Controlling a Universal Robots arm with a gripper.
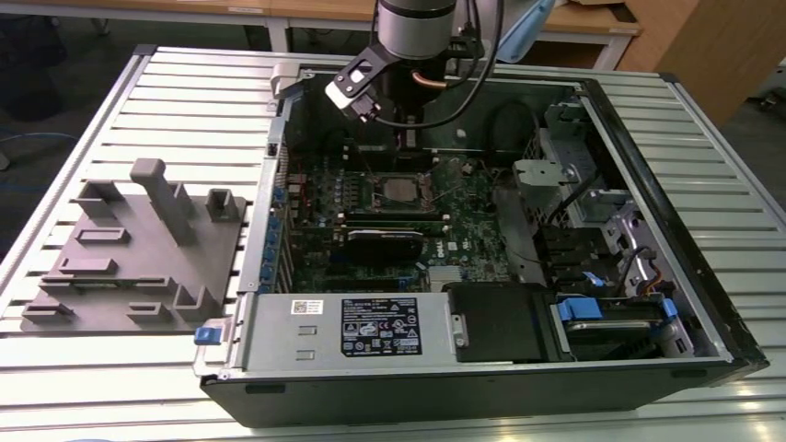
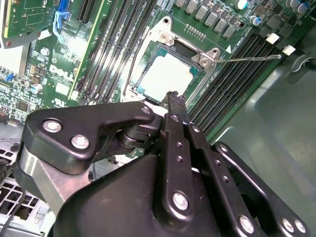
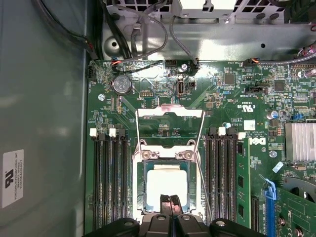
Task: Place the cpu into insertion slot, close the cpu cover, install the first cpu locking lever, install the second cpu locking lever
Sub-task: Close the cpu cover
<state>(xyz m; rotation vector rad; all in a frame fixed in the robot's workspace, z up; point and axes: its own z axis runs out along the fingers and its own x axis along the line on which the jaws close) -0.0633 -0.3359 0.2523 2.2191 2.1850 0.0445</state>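
Silvery metal marks the chip (image 3: 167,185), which lies flat and square inside the socket (image 3: 168,154), seated where the frame can clamp it. At the socket's far edge the cover (image 3: 170,111) appears swung up and open, though that is hard to tell for sure. A thin wire lever (image 2: 247,58) juts out free, so nothing looks locked down yet. The end effector (image 3: 171,200) has its fingers pressed together on nothing, tips just over the chip's near edge, probably a slim shape suited to nudging small parts. Black memory slots (image 3: 106,182) flank the socket on the green board (image 1: 473,212) inside the open computer case (image 1: 491,396), which rests on the slatted table (image 1: 184,101). A grey fixture block (image 1: 123,249) sits at the exterior view's left.
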